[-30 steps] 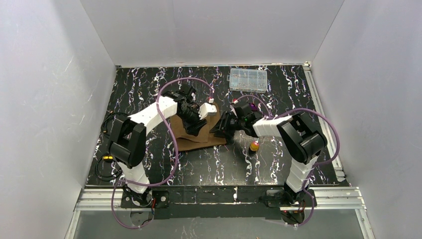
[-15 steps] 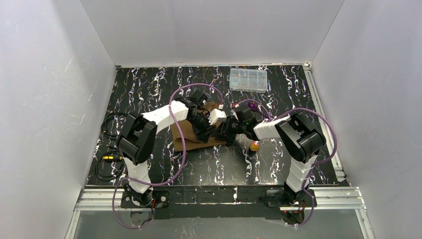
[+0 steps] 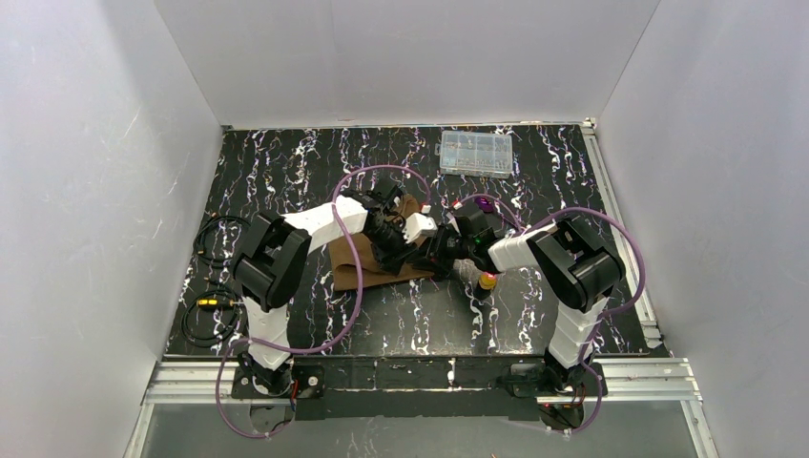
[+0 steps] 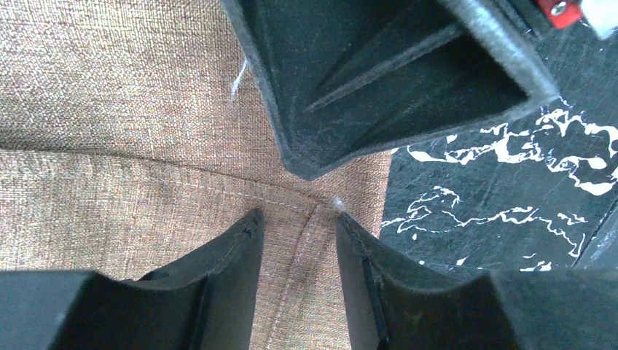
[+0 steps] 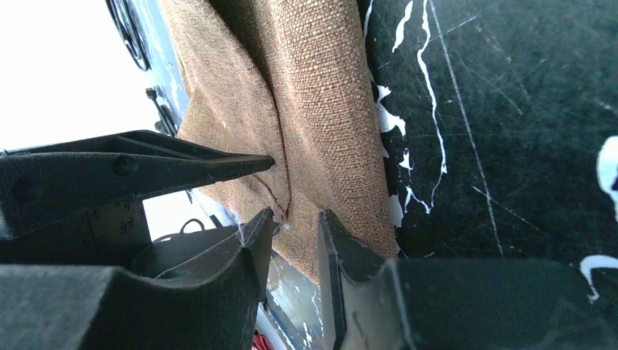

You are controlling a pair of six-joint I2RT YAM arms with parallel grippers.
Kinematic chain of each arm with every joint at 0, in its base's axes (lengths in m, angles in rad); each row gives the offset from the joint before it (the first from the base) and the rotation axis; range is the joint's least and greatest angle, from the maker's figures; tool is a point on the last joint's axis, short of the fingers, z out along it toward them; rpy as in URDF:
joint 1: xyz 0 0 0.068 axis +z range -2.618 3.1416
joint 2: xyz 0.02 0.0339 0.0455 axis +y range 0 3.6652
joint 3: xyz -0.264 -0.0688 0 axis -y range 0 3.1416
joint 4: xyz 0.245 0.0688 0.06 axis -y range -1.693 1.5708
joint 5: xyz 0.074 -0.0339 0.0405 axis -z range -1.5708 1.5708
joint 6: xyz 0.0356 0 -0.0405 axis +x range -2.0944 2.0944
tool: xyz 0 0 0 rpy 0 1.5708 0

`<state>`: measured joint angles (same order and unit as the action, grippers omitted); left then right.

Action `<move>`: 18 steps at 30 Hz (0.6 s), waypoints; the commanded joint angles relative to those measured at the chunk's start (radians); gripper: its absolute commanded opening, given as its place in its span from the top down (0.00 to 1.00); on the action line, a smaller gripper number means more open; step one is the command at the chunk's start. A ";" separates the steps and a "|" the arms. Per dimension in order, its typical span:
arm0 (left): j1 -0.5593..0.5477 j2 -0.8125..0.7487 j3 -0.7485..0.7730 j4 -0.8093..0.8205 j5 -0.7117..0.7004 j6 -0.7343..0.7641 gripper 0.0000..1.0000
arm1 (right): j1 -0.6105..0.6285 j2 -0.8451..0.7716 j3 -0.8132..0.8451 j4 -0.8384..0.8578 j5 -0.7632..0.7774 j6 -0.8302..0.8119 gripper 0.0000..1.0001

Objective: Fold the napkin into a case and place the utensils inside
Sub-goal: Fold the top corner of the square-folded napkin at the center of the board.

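Note:
The brown napkin (image 3: 361,265) lies partly folded on the black marbled table. Both grippers meet at its right edge. My left gripper (image 3: 415,250) is partly open, and its fingertips straddle the stitched hem at the napkin's corner (image 4: 299,222). My right gripper (image 3: 437,254) faces it, also partly open, with the same corner's edge between its tips (image 5: 293,222). The napkin fills much of the left wrist view (image 4: 109,109) and shows in the right wrist view (image 5: 321,87). The purple-headed utensil (image 3: 485,203) lies behind the right wrist. The gold-orange-headed utensil (image 3: 487,281) lies just in front of it.
A clear plastic compartment box (image 3: 475,153) sits at the back of the table. Loose cables (image 3: 212,305) lie on the table along its left edge. White walls close in three sides. Purple cables loop over both arms.
My left gripper has moved right across the napkin to its right edge. My right gripper has shifted slightly right too, and the two now meet. The utensils have not moved.

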<state>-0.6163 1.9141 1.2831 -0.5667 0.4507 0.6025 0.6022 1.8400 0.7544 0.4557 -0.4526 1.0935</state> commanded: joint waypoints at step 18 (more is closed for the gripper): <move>-0.026 -0.014 0.097 -0.077 -0.133 -0.087 1.00 | -0.006 -0.007 -0.048 0.096 -0.018 0.046 0.52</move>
<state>-0.6376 1.9377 1.3312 -0.5922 0.3496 0.5568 0.5995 1.8400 0.7235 0.5255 -0.4610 1.1320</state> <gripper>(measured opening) 0.018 0.441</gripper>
